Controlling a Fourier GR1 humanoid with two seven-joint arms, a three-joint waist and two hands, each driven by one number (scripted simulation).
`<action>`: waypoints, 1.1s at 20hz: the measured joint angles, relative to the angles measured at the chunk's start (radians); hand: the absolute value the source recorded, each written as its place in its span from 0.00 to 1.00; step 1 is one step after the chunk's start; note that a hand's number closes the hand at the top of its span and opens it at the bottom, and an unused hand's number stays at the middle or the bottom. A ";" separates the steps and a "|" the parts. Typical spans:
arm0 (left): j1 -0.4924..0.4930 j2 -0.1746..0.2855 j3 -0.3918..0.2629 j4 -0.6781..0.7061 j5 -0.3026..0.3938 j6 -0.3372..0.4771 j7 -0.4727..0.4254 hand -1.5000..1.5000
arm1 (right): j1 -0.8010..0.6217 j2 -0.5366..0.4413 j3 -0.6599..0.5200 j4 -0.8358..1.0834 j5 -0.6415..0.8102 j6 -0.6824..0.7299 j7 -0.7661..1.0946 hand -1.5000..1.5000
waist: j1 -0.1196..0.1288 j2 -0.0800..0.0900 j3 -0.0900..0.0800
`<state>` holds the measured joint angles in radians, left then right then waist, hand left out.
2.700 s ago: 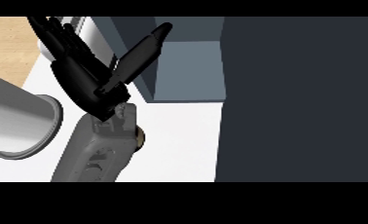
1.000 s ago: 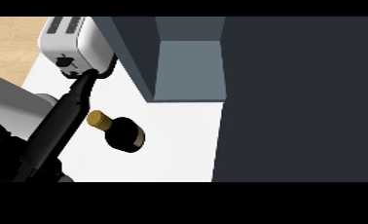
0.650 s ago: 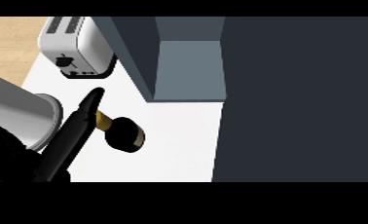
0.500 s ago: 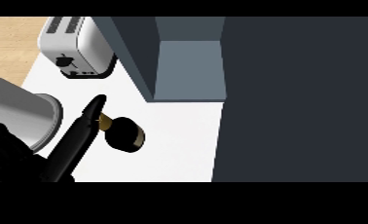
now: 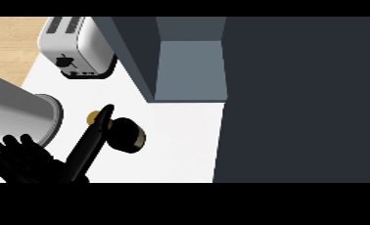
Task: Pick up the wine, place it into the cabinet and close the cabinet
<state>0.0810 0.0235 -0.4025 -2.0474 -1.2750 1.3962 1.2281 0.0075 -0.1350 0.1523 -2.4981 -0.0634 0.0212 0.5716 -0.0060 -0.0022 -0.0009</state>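
One wine bottle (image 5: 127,134) beside left robot hand (image 5: 33,163)

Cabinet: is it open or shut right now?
Open. The cabinet shows its grey inside, with nothing seen in it. The wine is out on the white counter.

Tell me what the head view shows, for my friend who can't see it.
A dark wine bottle with a gold top sits on the white counter, and the robot's black left hand at the lower left stretches a finger across its neck. Behind it stands an open grey cabinet, with a silver toaster further left.
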 measured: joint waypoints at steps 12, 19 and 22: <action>0.047 -0.004 -0.015 0.055 0.129 0.077 -0.078 0.00 | -0.059 0.016 0.000 0.000 0.004 -0.025 0.053 0.00 | 0.003 -0.002 -0.002; 0.033 0.017 -0.026 0.072 0.210 0.090 -0.123 0.00 | -0.091 0.011 -0.010 0.002 0.006 -0.032 0.071 0.00 | 0.003 -0.003 -0.003; 0.031 0.015 -0.026 0.077 0.238 0.093 -0.148 0.00 | -0.073 0.015 -0.007 0.002 0.006 -0.027 0.059 0.00 | 0.003 -0.003 -0.003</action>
<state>0.1120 0.0390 -0.4288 -1.9705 -1.0373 1.4896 1.0804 -0.0655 -0.1204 0.1457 -2.4958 -0.0574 -0.0056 0.6310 -0.0031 -0.0053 -0.0044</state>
